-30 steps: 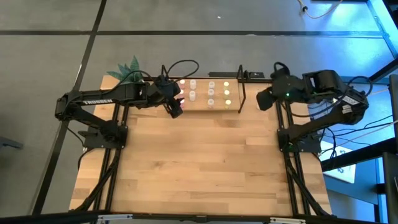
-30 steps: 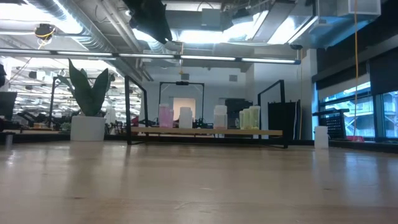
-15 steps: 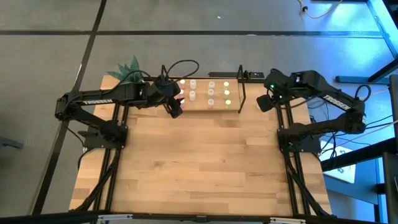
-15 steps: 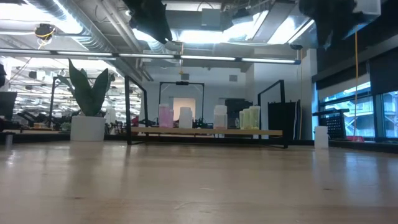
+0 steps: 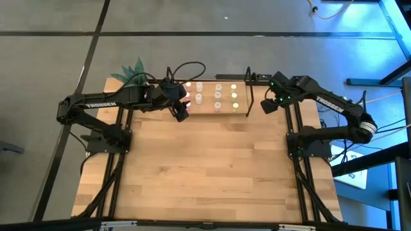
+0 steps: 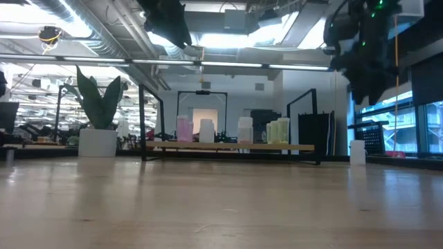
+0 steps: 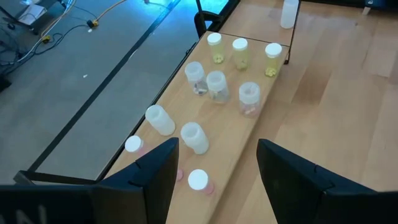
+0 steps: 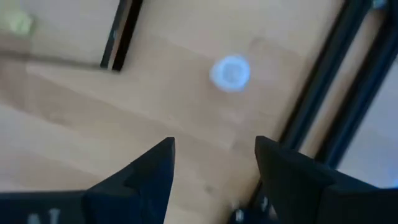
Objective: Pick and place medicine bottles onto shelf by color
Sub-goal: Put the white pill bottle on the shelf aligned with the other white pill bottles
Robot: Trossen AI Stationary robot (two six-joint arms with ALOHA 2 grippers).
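The shelf (image 5: 204,110) stands at the table's far edge. Several medicine bottles (image 7: 216,85) stand on it: pink at its left end, white (image 6: 245,130) in the middle, yellow-green (image 6: 279,131) at its right. One white-topped bottle (image 8: 231,72) stands alone on the tabletop past the shelf's right end (image 6: 357,152). My right gripper (image 8: 211,162) hangs open above it, pointing steeply down, touching nothing. My left gripper (image 7: 217,155) hovers open over the shelf's left end (image 5: 182,110), with nothing between its fingers.
A white pot with a green plant (image 6: 97,142) stands at the table's far left corner. The shelf's black upright post (image 5: 249,90) rises between the shelf and my right gripper (image 5: 268,106). The near part of the tabletop (image 5: 212,173) is bare wood.
My right arm has come down beside the shelf's right end. Its gripper has tipped to point more steeply down over the lone white-topped bottle. It has stayed open.
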